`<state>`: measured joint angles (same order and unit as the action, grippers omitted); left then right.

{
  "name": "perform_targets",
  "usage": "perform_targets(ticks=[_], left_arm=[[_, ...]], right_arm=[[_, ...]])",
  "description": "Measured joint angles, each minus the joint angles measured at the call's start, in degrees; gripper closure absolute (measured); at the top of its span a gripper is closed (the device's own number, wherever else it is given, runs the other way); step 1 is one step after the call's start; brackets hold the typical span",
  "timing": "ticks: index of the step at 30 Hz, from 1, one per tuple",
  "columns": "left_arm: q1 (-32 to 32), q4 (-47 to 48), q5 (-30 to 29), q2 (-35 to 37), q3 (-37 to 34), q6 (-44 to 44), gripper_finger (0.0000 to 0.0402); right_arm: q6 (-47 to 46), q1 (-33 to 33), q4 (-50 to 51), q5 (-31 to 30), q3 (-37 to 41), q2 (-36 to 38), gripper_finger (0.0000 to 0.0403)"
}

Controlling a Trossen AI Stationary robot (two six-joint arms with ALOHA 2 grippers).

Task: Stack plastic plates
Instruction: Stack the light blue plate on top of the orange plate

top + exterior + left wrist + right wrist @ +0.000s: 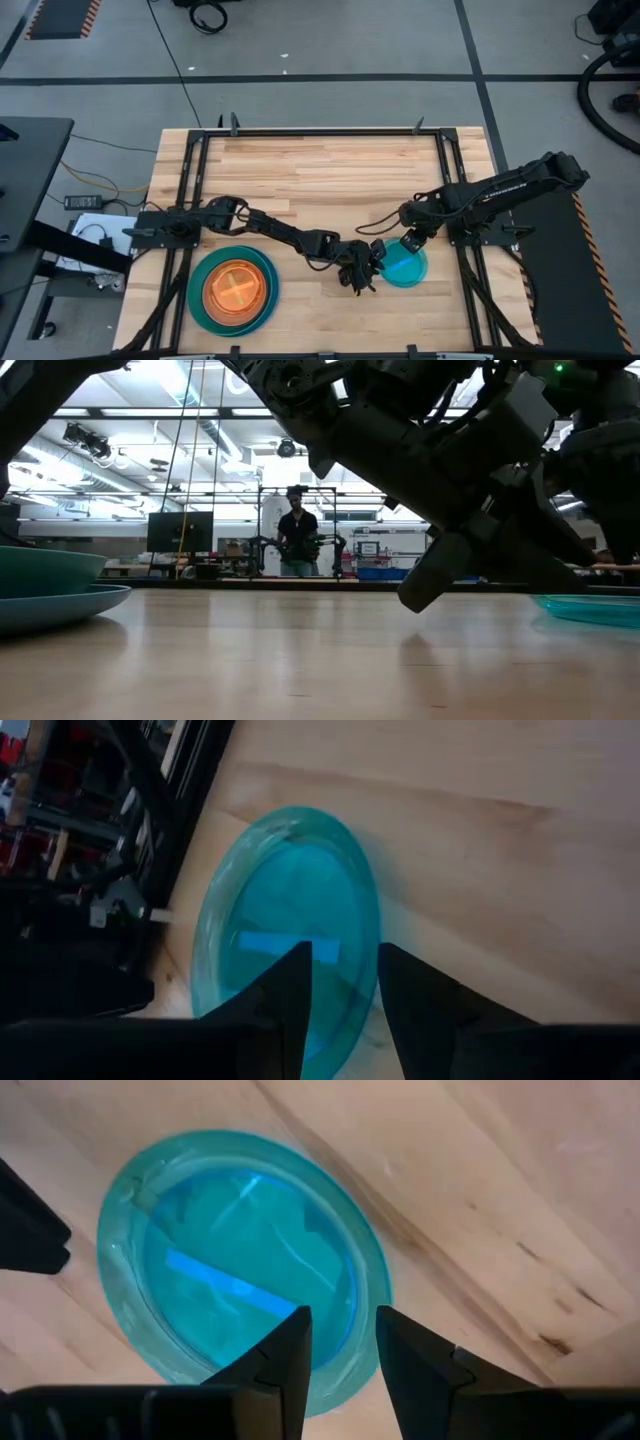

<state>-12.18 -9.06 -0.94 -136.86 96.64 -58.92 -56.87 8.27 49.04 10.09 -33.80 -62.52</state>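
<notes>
Both grippers close in on the last loose plate, the small cyan one.

The stack (235, 291), orange plate topmost on larger teal and blue ones, sits well to the left of both tools, at the table's near left. The left gripper (362, 277) hangs just left of the cyan plate (405, 265), fingers a little apart and holding nothing; its wrist view shows the near rim of the plate between the fingertips (290, 982). The right gripper (409, 241) hovers over the plate's far edge, fingers likewise parted and empty, with the plate (240, 1265) lying flat on bare wood below it. To do this well, I judge one arm should pinch the rim while the other backs off, since the two tools are crowded together here and a thin, slick rim could slip from a shallow grip.
</notes>
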Motion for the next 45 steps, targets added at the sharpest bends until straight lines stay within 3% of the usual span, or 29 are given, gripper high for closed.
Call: perform_targets(ticks=[17, 29, 35, 39, 45], left_arm=[[2.2, 1.3, 9.0, 0.0, 0.0, -3.3, 0.0276], [2.4, 2.0, 9.3, -0.8, 0.1, -6.4, 0.0276], [2.4, 1.7, 8.8, -0.8, 0.1, -5.4, 0.0276], [1.0, 3.3, 2.2, 0.4, 0.0, -3.7, 0.0284], [0.2, 11.3, 0.9, 7.7, 0.1, 0.0, 0.0315]], right_arm=[[-4.1, 4.2, -3.5, 0.0, 0.0, -4.9, 0.0278], [-0.3, 4.3, -13.3, 2.2, 0.0, -10.5, 0.0278], [-0.3, 3.8, -9.8, 2.9, -1.0, -6.2, 0.0278], [1.3, 2.3, -1.2, 1.5, -2.6, -1.1, 0.0278], [1.3, 1.3, 9.4, -8.1, -6.5, 9.6, 0.0278]])
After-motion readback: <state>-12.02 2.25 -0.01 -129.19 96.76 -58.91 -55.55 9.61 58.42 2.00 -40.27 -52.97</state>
